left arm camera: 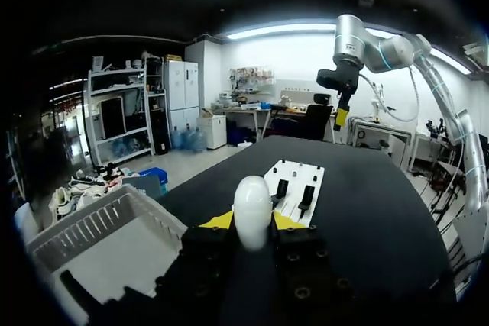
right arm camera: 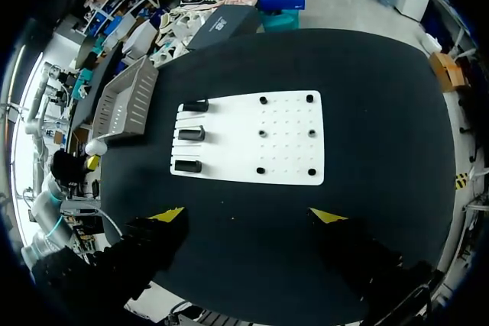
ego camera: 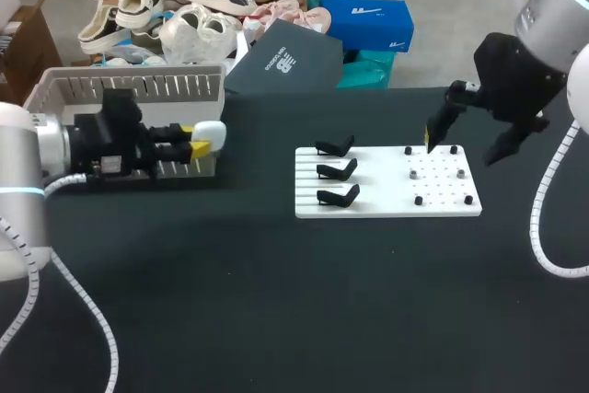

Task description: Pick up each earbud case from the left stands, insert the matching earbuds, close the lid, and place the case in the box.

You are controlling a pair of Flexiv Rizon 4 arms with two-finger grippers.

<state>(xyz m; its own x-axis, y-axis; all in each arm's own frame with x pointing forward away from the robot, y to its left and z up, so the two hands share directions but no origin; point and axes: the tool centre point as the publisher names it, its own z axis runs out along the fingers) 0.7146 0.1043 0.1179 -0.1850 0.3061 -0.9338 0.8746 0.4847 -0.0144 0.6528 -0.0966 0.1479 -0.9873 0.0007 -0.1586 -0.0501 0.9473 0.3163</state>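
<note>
A white egg-shaped earbud case (ego camera: 213,132) (left arm camera: 253,204) sits between the yellow tips of my left gripper (ego camera: 202,142) (left arm camera: 253,224), which is shut on it beside the front right corner of the grey slatted box (ego camera: 129,87) (left arm camera: 92,230). The white board (ego camera: 386,207) (right arm camera: 244,150) lies mid-table. Its three black stands (ego camera: 338,170) (right arm camera: 191,133) are bare, and small dark earbud seats (ego camera: 414,173) (right arm camera: 261,133) dot its right half. My right gripper (ego camera: 465,140) (right arm camera: 247,214) hangs open high above the board's right end, nothing between its fingers.
Black table (ego camera: 276,319) all around the board. The box stands at the back left edge. Behind the table's far edge lie a dark flat carton (ego camera: 285,57) and shoes. My left arm's cable (ego camera: 83,301) loops over the front left of the table.
</note>
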